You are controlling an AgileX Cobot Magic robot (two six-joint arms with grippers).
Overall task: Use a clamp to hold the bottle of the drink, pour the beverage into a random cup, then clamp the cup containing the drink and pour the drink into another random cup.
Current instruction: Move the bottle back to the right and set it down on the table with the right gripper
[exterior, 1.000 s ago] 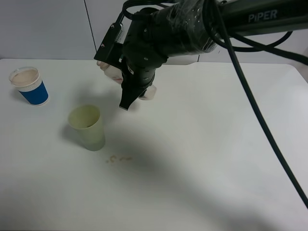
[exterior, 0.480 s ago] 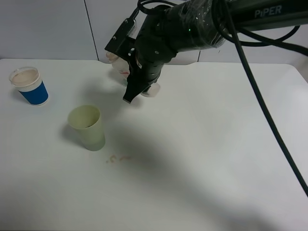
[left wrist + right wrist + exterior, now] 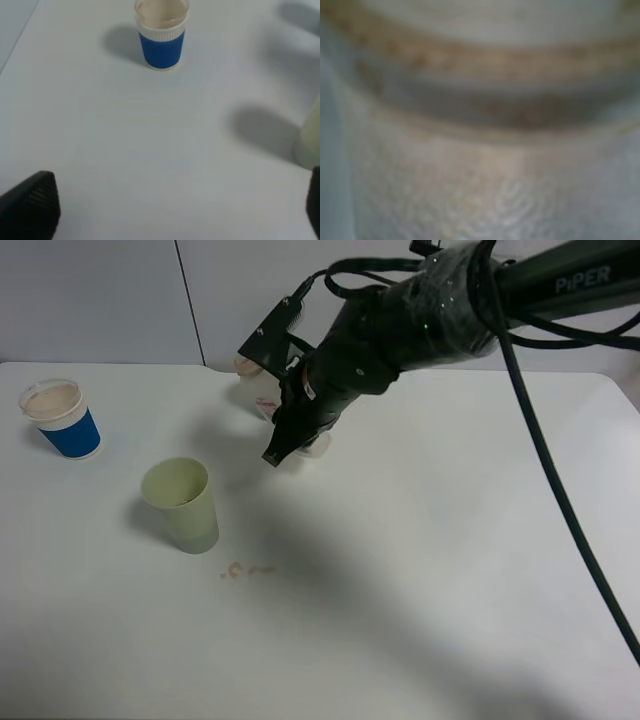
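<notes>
A lab bench: bare white table (image 3: 450,590), grey panelled wall (image 3: 90,300)

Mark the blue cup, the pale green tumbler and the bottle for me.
blue cup (image 3: 72,437): high view, blue side wall.
pale green tumbler (image 3: 190,515): high view, outer wall.
bottle (image 3: 255,388): high view, exposed upper body.

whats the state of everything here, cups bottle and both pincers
bottle: clamped in the right pincer, leaning, mostly hidden by the arm
right pincer: shut on the bottle
left pincer: open, holding nothing
pale green tumbler: upright on the table, not held, fill level unclear
blue cup: upright, not held
brown drops: spilled on the table near the tumbler
</notes>
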